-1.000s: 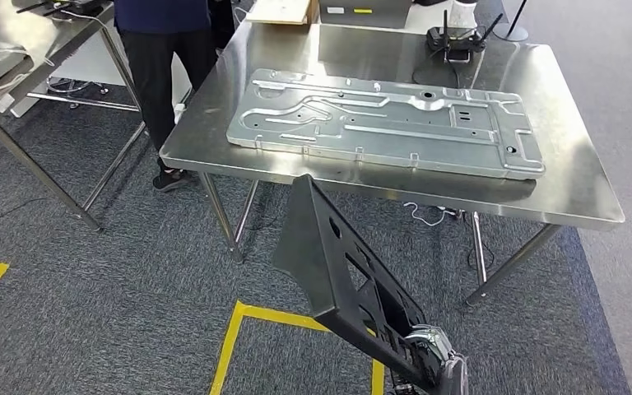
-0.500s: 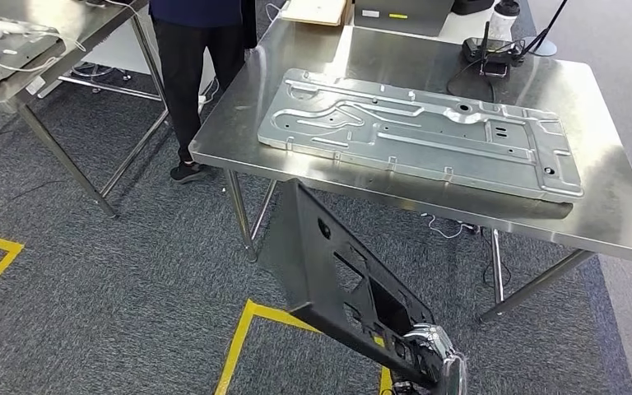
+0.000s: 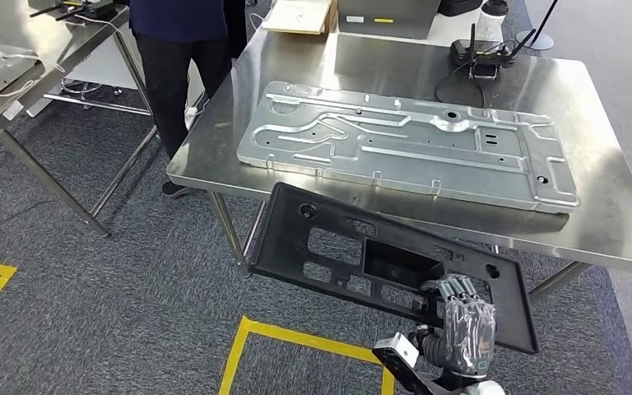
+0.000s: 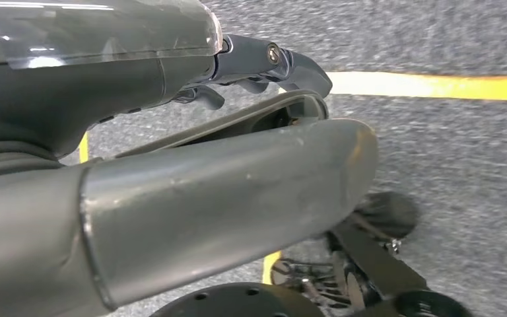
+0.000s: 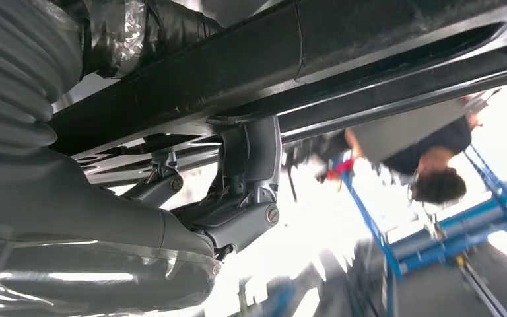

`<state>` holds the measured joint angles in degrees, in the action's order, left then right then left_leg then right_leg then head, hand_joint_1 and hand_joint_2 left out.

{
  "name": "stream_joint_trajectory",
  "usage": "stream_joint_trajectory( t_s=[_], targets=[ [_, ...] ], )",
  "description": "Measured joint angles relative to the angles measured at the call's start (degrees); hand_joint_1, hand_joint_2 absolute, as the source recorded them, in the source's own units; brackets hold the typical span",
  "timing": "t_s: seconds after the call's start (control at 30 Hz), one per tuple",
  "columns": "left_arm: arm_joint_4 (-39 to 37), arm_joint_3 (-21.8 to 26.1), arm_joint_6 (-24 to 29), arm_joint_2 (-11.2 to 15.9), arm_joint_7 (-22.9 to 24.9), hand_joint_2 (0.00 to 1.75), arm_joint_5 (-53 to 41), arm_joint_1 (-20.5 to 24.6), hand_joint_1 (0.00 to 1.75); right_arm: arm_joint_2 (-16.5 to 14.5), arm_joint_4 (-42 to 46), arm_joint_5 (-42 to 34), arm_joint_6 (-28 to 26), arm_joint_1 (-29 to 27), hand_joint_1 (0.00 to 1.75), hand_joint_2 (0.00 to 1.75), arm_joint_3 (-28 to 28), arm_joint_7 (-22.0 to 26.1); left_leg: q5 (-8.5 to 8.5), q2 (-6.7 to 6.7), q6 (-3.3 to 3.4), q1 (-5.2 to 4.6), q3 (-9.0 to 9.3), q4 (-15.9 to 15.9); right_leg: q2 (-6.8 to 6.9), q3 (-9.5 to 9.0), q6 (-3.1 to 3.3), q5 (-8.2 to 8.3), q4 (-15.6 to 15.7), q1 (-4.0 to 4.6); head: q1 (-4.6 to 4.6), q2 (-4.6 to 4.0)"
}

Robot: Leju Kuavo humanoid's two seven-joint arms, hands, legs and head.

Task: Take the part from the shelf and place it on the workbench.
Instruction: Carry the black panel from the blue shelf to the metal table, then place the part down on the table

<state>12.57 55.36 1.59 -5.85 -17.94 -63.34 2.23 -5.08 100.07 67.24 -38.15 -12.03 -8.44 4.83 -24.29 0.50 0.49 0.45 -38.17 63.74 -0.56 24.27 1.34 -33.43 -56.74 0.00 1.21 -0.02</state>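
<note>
Gripping the black part [image 3: 387, 267] by its near edge, my right hand [image 3: 463, 327] holds it flat just short of the workbench [image 3: 609, 222], ready to slide on beside the metal panel [image 3: 411, 144]; my left hand [image 4: 171, 198] hangs with nothing in it.

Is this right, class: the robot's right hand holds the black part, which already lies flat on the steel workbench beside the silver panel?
Not quite. The right hand does hold the black part, but the head view shows it in the air in front of the workbench, over the carpet, not lying on it. The silver panel alone lies there.
</note>
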Motion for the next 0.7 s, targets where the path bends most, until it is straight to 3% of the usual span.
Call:
stream_joint_trajectory(
  t_s=[0.03,0.1,0.17,0.23,0.27,0.33,0.4,0.43,0.5,0.57,0.63,0.7],
  targets=[
    [0.0,0.0,-0.1,0.1,0.1,0.0,-0.3,0.0,0.0,0.5,-0.5,1.9,0.2,0.9,1.75,1.75,0.5,-0.9,0.79,0.01,0.32,-0.17,0.84,-2.2,-0.01,-0.4,-0.35,-0.57,0.1,0.01,0.01,0.01],
    [0.0,-0.1,-0.2,0.2,0.3,0.0,-0.7,0.2,0.0,1.4,-1.3,4.5,0.5,2.4,1.75,1.75,1.2,-2.2,0.0,0.01,0.89,-0.47,1.58,-3.5,0.01,-1.0,-1.15,-0.86,0.3,0.07,-0.02,0.01],
    [0.0,-0.3,-0.3,0.2,0.3,0.0,-0.9,0.3,0.0,2.2,-1.9,5.8,0.7,3.4,1.75,1.75,1.6,-2.8,-0.59,-0.11,1.46,-0.26,2.73,-4.6,0.11,-0.56,-1.82,0.3,-1.5,0.07,-0.02,0.02],
    [0.0,-0.4,-0.4,0.2,0.4,0.0,-1.1,0.3,0.0,2.9,-2.4,6.7,0.9,4.3,1.75,1.75,1.9,-3.5,-1.11,-0.21,1.9,0.13,4.72,-6.0,0.19,2.94,-2.3,1.29,-7.2,-0.05,0.0,0.02],
    [0.0,-0.5,-0.5,0.2,0.4,0.0,-1.3,0.2,0.0,3.3,-2.6,7.4,0.9,4.7,1.75,1.75,2.0,-4.0,-1.49,-0.24,2.03,0.22,5.69,-6.6,0.24,5.54,-2.53,0.77,-10.6,-0.25,0.03,0.02],
    [0.0,-0.6,-0.6,0.2,0.5,0.0,-1.7,0.3,0.0,4.2,-3.2,8.7,1.2,5.4,1.75,1.75,2.1,-5.1,-2.62,-0.39,2.08,0.33,7.6,-7.2,0.28,10.65,-3.09,-2.5,-15.4,-0.69,-0.01,0.02],
    [0.0,-0.7,-0.7,0.2,0.6,0.0,-1.9,0.3,0.0,5.2,-3.8,9.6,1.6,5.9,1.75,1.75,2.3,-5.9,-4.21,-0.63,1.82,0.5,9.82,-7.3,0.35,13.65,-3.7,-4.7,-15.1,-1.09,-0.02,0.02],
    [0.0,-0.8,-0.8,0.2,0.7,0.0,-2.1,0.3,0.0,5.8,-4.1,9.9,1.8,6.2,1.75,1.75,2.5,-6.1,-5.1,-0.71,1.61,0.61,11.03,-7.3,0.43,14.17,-3.91,-3.76,-12.9,-1.24,0.0,0.01],
    [0.0,-0.8,-0.9,0.1,0.8,0.0,-2.2,0.2,0.0,6.7,-4.5,10.2,2.1,6.7,1.75,1.75,2.8,-6.4,-7.03,-0.76,1.04,0.75,13.18,-7.2,0.87,14.33,-3.88,3.83,-6.8,-1.41,-0.01,0.02],
    [0.0,-0.8,-0.9,0.1,0.9,0.0,-2.4,0.3,0.0,7.4,-4.8,10.5,2.2,7.1,1.75,1.75,3.1,-6.6,-8.67,-0.81,0.16,0.74,14.65,-7.3,1.14,14.02,-3.0,9.65,-3.5,-1.0,-0.01,0.02],
    [0.0,-0.9,-0.9,0.1,0.9,0.0,-2.4,0.5,0.0,7.9,-5.0,10.7,2.4,7.6,1.75,1.75,3.3,-6.7,-8.81,-0.86,-0.77,0.77,15.49,-7.1,0.89,13.26,-1.7,9.35,-3.5,-0.62,-0.01,0.01],
    [0.0,-0.9,-1.0,0.1,0.9,0.0,-2.5,0.9,0.0,8.1,-5.0,10.7,2.4,8.1,1.75,1.75,3.3,-6.7,-7.44,-0.83,-1.28,0.91,14.03,-3.2,0.65,11.93,-0.58,8.65,-2.9,-0.69,-0.06,0.01]
  ],
)
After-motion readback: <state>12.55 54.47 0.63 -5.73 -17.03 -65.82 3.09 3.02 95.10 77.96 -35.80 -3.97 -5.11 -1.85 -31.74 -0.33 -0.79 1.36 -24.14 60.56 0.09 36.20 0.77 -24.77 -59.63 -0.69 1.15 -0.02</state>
